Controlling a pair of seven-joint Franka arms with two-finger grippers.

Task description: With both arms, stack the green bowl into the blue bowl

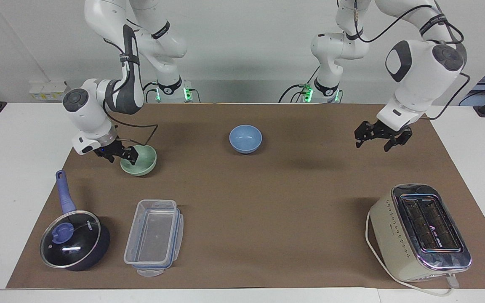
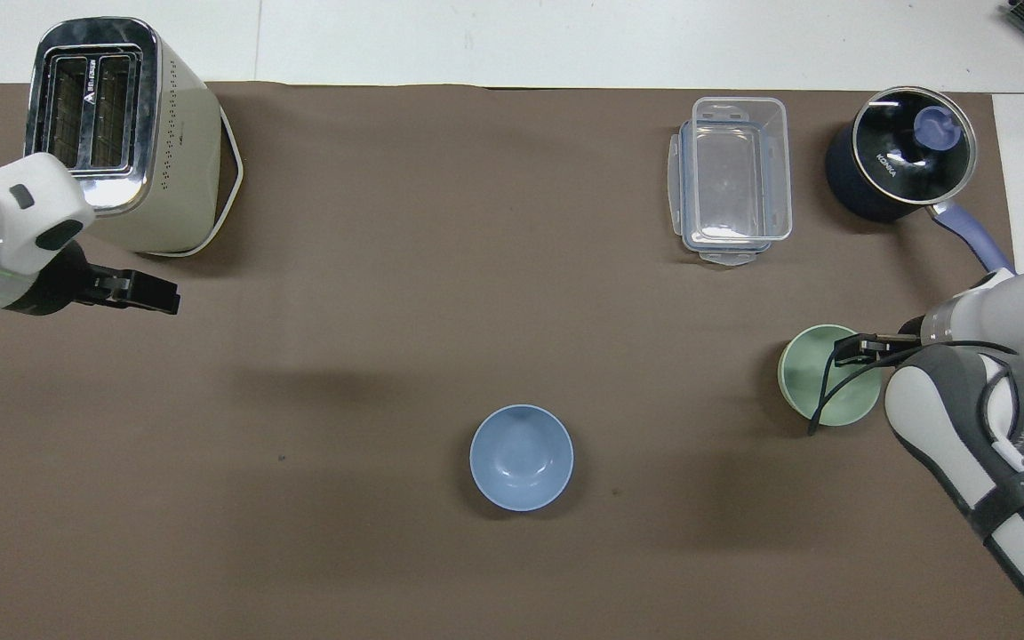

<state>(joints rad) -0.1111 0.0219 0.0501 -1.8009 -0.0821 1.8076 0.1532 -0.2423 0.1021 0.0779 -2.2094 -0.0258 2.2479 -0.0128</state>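
The pale green bowl (image 1: 143,162) stands upright on the brown mat toward the right arm's end; it also shows in the overhead view (image 2: 810,387). My right gripper (image 1: 121,155) is low at that bowl's rim, on the side toward the right arm's end. Its fingers are apart, one inside the bowl and one outside. In the overhead view the right gripper (image 2: 852,349) covers that rim. The light blue bowl (image 1: 245,138) stands alone and empty mid-table, also in the overhead view (image 2: 521,457). My left gripper (image 1: 373,146) is open and empty, raised over bare mat toward the left arm's end (image 2: 152,300).
A cream toaster (image 1: 419,231) stands farther from the robots at the left arm's end. A clear plastic container (image 1: 154,235) and a dark blue lidded saucepan (image 1: 74,240) lie farther from the robots than the green bowl.
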